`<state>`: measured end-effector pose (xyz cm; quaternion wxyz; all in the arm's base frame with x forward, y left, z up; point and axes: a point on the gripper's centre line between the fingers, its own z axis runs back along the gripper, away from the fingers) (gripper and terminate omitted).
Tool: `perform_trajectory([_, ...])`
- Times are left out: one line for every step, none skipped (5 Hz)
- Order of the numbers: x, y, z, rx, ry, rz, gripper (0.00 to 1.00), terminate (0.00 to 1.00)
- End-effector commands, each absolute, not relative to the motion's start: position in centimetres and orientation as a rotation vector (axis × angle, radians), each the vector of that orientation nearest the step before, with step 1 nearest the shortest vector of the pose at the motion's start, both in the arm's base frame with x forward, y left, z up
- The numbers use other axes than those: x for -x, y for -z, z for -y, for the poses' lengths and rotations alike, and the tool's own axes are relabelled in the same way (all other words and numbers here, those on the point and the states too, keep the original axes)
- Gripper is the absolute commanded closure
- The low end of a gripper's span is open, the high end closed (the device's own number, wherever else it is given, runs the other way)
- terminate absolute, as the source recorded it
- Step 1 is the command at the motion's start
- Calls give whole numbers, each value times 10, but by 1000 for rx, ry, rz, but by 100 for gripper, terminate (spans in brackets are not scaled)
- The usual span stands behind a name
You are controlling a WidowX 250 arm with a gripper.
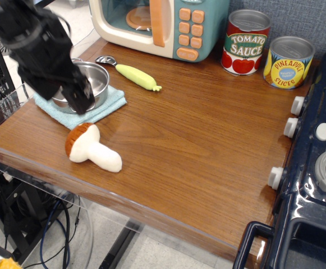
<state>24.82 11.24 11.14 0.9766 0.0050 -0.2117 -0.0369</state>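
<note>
Your end effector (79,98) is hovering blurred at the upper left of the frame, over the metal pot (90,78) on the blue cloth (109,103); you cannot tell how wide its jaws are standing. Just below it, the toy mushroom (90,148) is lying free on the desk (196,145) near the front edge.

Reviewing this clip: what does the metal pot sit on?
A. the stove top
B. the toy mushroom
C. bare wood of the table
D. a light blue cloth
D. The metal pot rests on a folded light blue cloth at the table's left end, with the toy mushroom lying apart on bare wood nearer the front edge.
</note>
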Motion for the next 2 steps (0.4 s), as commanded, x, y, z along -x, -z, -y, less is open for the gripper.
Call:
perform_trajectory([-229,-122,-117,-25,77,451,0,0])
perform_trajectory([-229,-122,-117,-25,77,451,0,100])
